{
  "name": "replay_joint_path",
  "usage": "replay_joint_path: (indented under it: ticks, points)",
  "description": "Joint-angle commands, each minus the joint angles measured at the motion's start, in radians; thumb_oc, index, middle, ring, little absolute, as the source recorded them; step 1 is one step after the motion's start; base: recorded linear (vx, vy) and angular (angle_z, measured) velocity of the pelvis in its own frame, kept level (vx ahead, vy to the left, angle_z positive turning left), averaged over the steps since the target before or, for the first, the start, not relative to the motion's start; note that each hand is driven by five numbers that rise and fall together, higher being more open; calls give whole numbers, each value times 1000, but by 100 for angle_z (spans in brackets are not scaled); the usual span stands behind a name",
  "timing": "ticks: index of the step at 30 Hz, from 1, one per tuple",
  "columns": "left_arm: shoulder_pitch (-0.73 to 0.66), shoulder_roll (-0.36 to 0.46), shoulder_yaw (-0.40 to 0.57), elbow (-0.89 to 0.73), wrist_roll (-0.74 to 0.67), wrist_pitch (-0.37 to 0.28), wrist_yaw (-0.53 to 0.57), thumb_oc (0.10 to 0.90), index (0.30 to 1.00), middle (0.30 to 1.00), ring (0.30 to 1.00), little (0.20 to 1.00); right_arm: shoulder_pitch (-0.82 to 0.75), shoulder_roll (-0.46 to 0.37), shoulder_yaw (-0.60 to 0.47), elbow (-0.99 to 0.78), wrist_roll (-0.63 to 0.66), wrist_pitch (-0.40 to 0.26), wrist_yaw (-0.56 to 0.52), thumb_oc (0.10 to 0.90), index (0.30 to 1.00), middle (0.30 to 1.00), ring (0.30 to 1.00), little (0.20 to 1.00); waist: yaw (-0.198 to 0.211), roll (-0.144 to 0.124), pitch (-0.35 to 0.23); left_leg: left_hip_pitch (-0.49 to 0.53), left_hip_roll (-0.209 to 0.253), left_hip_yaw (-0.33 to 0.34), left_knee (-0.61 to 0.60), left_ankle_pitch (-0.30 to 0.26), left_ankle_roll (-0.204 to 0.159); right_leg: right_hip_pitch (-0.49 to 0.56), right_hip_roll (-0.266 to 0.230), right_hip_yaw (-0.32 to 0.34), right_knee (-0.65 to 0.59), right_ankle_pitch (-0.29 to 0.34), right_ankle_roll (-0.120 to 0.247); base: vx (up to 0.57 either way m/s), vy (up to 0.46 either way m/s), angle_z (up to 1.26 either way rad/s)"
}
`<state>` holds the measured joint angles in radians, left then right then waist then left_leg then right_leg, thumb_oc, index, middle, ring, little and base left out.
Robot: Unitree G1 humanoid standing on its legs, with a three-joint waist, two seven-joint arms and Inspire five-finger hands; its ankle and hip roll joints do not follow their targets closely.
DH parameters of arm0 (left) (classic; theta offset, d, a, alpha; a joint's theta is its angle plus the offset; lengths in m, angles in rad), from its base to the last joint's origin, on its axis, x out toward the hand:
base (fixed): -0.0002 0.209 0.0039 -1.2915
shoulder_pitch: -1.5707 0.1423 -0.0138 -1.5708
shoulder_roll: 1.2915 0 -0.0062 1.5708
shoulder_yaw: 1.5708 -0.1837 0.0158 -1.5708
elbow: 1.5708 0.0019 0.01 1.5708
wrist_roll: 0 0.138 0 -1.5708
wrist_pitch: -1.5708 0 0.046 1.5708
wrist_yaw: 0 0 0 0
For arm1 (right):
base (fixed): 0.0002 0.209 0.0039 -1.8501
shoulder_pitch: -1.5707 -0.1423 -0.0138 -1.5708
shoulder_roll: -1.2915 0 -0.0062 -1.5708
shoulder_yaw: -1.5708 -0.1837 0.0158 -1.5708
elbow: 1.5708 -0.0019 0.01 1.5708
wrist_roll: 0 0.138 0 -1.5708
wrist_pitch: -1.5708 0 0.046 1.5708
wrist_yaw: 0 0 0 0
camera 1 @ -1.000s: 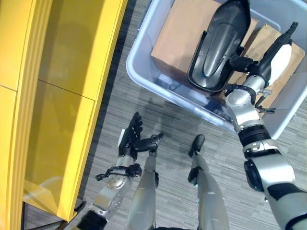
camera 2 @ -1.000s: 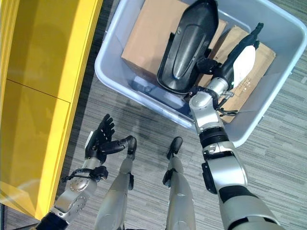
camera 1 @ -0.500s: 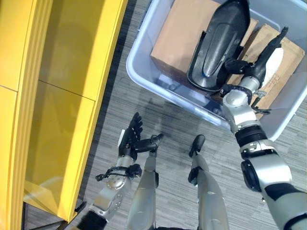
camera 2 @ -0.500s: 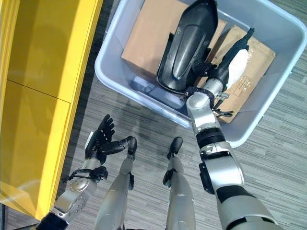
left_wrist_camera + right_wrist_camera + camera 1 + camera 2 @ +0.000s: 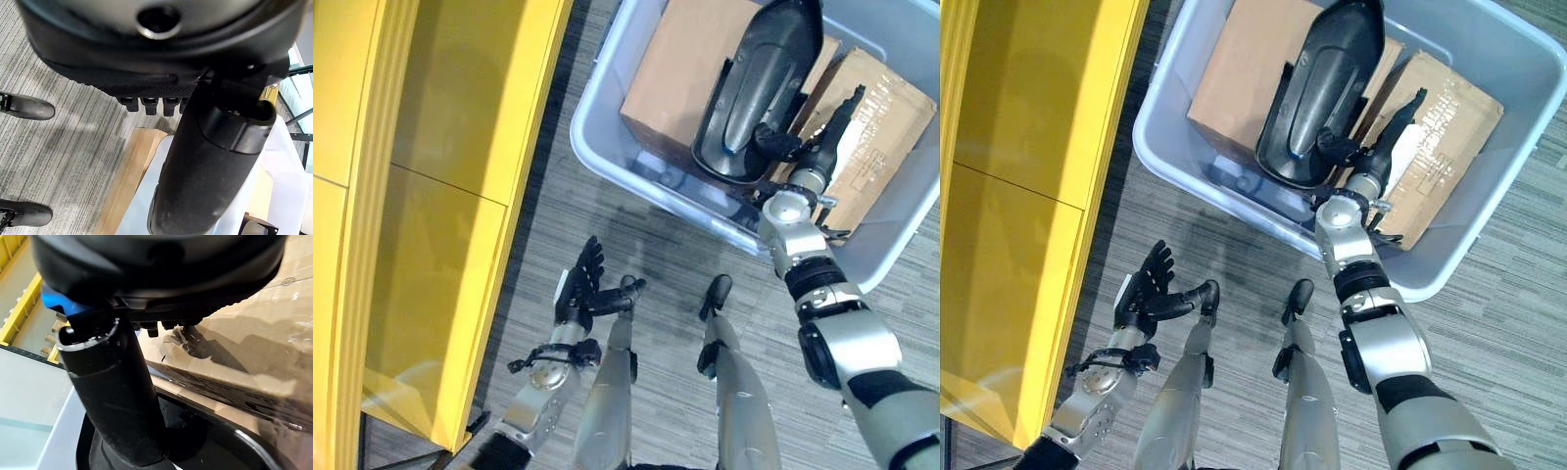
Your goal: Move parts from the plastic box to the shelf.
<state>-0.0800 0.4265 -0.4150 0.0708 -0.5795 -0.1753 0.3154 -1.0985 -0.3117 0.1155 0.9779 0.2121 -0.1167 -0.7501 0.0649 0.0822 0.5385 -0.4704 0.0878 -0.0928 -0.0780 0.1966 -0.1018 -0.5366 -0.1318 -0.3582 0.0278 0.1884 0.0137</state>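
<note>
Grey striped carpet floor (image 5: 607, 211) runs under everything. Big yellow shelf (image 5: 440, 176) stands along the robot's left side, its panels bare, only a narrow gap from the box. Pale blue-grey plastic box (image 5: 607, 127) sits on the floor ahead and to the right, w/ two cardboard cartons inside: one brown carton (image 5: 680, 69) at the box's left half, a second carton (image 5: 876, 122) wrapped in clear film at the right half. Large black moulded part (image 5: 759, 88), long and curved w/ a hollow inner face, lies tilted across the first carton, its lower end down near the box's near wall and between the two cartons. Right hand (image 5: 818, 147) reaches into the box over the near rim; fingers stretched fairly straight along the film-wrapped carton, thumb (image 5: 773, 142) spread toward the black part's lower edge and touching or just beside it, can't tell which. Right wrist view shows the thumb (image 5: 117, 401) ending against the black part's rim (image 5: 220, 450), the carton (image 5: 254, 357) just past the fingers; nothing gripped, hand reads as open. Left hand (image 5: 579, 289) hangs low over the carpet near the shelf's foot, fingers spread and relaxed, thumb out, holding nothing. Left wrist view shows carpet (image 5: 58, 137) past that hand.
</note>
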Motion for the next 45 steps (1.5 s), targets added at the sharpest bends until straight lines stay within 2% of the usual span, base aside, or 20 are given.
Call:
replay_joint_path:
  ticks: [1, 5, 6, 7, 9, 15, 27, 35, 38, 42, 44, 45]
  points:
    - [57, 25, -2, -107, 19, -60, -13, 900, 1000, 1000, 1000, 1000, -94, -31, 32, 61, 61, -38, 21, 900, 1000, 1000, 1000, 1000, 26, -7, -18, 92, 43, 44, -9, -115, 10, 17, -81, 18, 70, -74, 137, 0, 0, 0]
    - [51, 24, -12, -103, 17, -63, -24, 900, 1000, 1000, 1000, 1000, -127, -75, 37, 182, 116, -20, 82, 900, 1000, 1000, 1000, 1000, 40, 7, -18, 86, 41, 43, -9, -114, 11, 12, -84, 14, 74, -75, 140, 0, 0, 0]
    - [50, 23, -15, -102, 17, -61, -29, 900, 1000, 1000, 1000, 1000, -130, -89, 49, 209, 118, -9, 106, 476, 407, 407, 407, 407, 45, 11, -18, 91, 43, 44, -9, -118, 10, 16, -84, 13, 76, -80, 142, 0, 0, 0]
    - [48, 23, -14, -103, 17, -61, -29, 900, 1000, 1000, 1000, 1000, -133, -90, 50, 210, 119, -10, 108, 400, 300, 300, 300, 300, 44, 11, -18, 85, 41, 43, -9, -113, 11, 12, -85, 13, 74, -75, 141, 0, 0, 0]
    - [42, 23, -19, -100, 16, -60, -40, 900, 1000, 1000, 1000, 1000, -134, -112, 53, 258, 138, 2, 145, 400, 300, 300, 300, 300, 51, 18, -18, 92, 41, 43, -9, -118, 11, 18, -83, 10, 76, -80, 143, 0, 0, 0]
    - [37, 18, -18, -99, 17, -57, -47, 900, 1000, 1000, 1000, 1000, -113, -120, 59, 270, 124, 3, 152, 400, 300, 300, 300, 300, 53, 22, -18, 101, 41, 43, -9, -118, 11, 26, -83, 10, 73, -80, 143, 0, 0, 0]
    - [31, 17, -8, -97, 25, -53, -43, 900, 1000, 1000, 1000, 1000, -47, -110, 60, 246, 83, 5, 141, 400, 300, 300, 300, 300, 39, 4, -18, 121, 36, 43, -9, -114, 16, 56, -86, 10, 66, -71, 143, -5, 1, -2]
    - [44, 18, 10, -98, 22, -46, -51, 900, 1000, 1000, 1000, 1000, 21, -125, 12, 230, 125, -10, 142, 400, 300, 300, 300, 300, 32, -9, -18, 148, 33, 41, -6, -118, 18, 94, -87, 9, 58, -70, 144, 0, 0, 0]
    - [58, 21, 30, -96, 19, -45, -53, 900, 1000, 1000, 1000, 1000, 60, -136, -1, 144, 155, -40, 141, 400, 300, 300, 300, 300, 23, -22, -19, 167, 33, 45, -3, -121, 18, 118, -85, 11, 50, -66, 145, 0, 0, 0]
    - [92, 31, 65, -97, 15, -38, -60, 900, 1000, 1000, 1000, 1000, 147, -124, 4, -98, 160, -83, 136, 400, 300, 300, 300, 300, 0, -53, -19, 199, 38, 55, 5, -128, 18, 151, -78, 21, 43, -62, 142, -13, 10, -2]
    - [132, 49, 102, -107, -4, -26, -71, 900, 1000, 1000, 1000, 1000, 259, -100, 1, -390, 186, -123, 162, 400, 300, 300, 300, 300, -29, -88, -38, 238, 39, 66, 12, -142, 22, 198, -73, 29, 28, -58, 141, 5, 29, -11]
    - [145, 58, 109, -112, -9, -21, -77, 900, 1000, 1000, 1000, 1000, 295, -95, -3, -447, 195, -127, 177, 400, 300, 300, 300, 300, -33, -97, -48, 250, 38, 70, 14, -147, 23, 213, -73, 30, 23, -57, 141, 50, 48, -31]
